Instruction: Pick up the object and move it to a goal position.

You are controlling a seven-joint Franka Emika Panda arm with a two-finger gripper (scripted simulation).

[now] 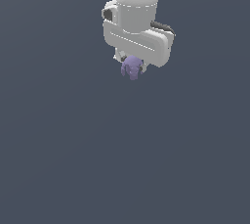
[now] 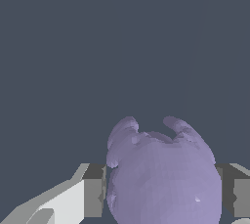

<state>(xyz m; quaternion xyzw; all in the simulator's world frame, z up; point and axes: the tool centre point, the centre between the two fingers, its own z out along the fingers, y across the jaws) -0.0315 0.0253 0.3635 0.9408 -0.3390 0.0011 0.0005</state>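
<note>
The object (image 1: 132,67) is a small lavender-purple lumpy blob with little nubs pointing down. It hangs just under the white gripper (image 1: 132,64) near the top middle of the exterior view. In the wrist view the object (image 2: 163,174) fills the space between the two grey fingers (image 2: 93,191), which press against its sides. The gripper is shut on the object. The fingertips are mostly hidden behind the hand in the exterior view.
A plain dark grey-blue surface (image 1: 122,159) fills the rest of both views. The white arm (image 1: 139,8) comes down from the top edge of the exterior view. No other objects show.
</note>
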